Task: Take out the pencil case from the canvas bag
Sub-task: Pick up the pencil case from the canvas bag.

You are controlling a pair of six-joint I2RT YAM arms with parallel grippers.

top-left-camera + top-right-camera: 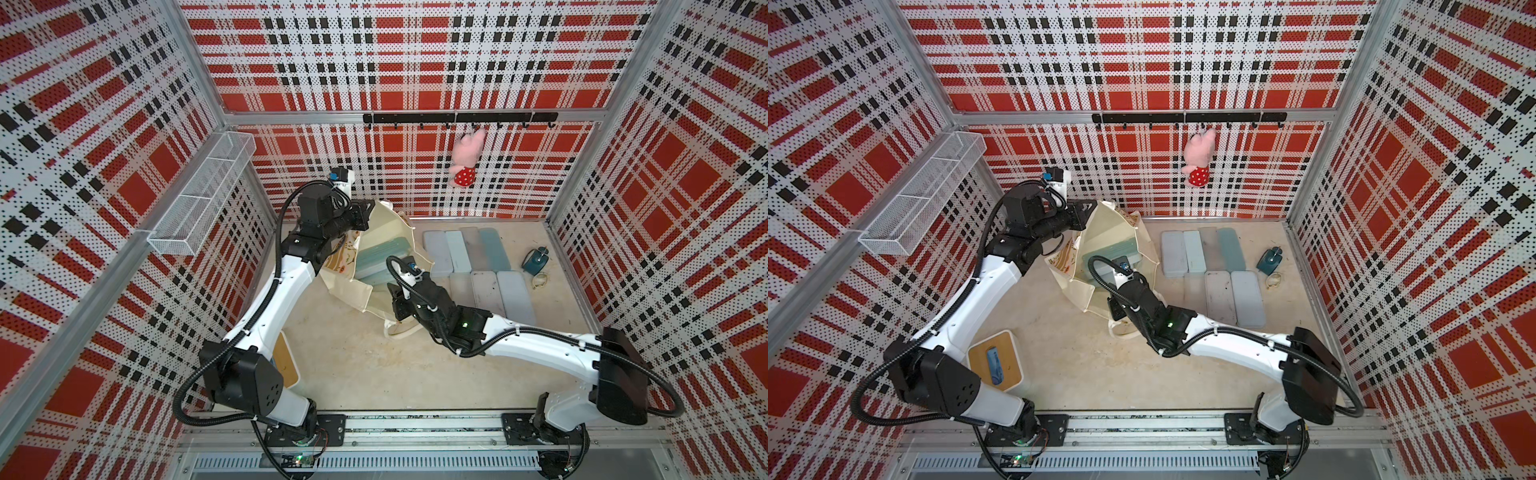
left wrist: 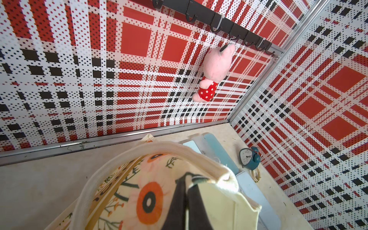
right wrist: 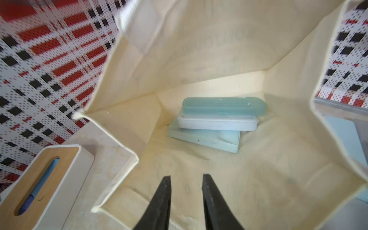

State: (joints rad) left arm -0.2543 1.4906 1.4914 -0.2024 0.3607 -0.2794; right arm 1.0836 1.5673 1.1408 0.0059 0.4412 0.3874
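Pinching rim of canvas bag (image 2: pixel 225 207) with left gripper (image 2: pixel 189 180), clamped fully closed. Poised in bag mouth with right gripper (image 3: pixel 186 177) — narrow gap, nothing gripped. Pencil case (image 3: pixel 223 106) atop stack on bag floor — clear of fingertips.

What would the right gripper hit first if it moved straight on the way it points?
Probably the stack of pencil cases inside the canvas bag, straight ahead of the right gripper; depth is unclear, so it might brush the bag's cloth first.
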